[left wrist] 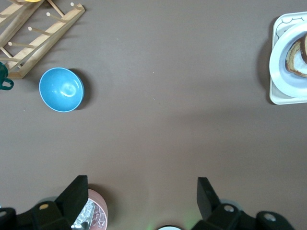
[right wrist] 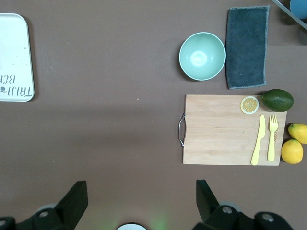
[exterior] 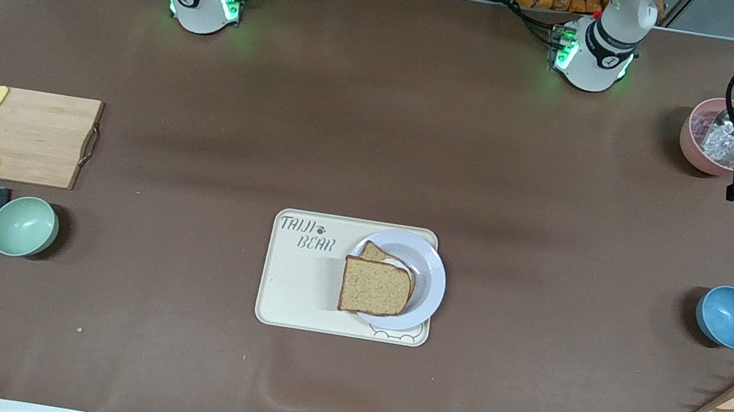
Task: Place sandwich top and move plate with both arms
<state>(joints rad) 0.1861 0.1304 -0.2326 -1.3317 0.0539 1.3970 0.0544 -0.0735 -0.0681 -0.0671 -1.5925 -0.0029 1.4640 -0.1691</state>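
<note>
On the tray (exterior: pixel 303 284), the plate (exterior: pixel 430 282) holds the sandwich top (exterior: pixel 375 287), hanging over its rim. Both grippers, left (left wrist: pixel 142 191) and right (right wrist: pixel 141 191), wait high over the counter (exterior: pixel 379 127), fingers open. A tilted lift could slide the bread off.

High front camera facing both arms, wrist cameras looking straight down from high up, each sharing the tray (exterior: pixel 303 284) edge.

a brown surface (exterior: pixel 379 127) carries a cream tray (exterior: pixel 304 277) at centre, a cutting board (exterior: pixel 32 134) and mint bowl (exterior: pixel 24 225) at nine o'clock, a blue bowl (exterior: pixel 730 317) and pink bowl (exterior: pixel 704 145) toward three.
</note>
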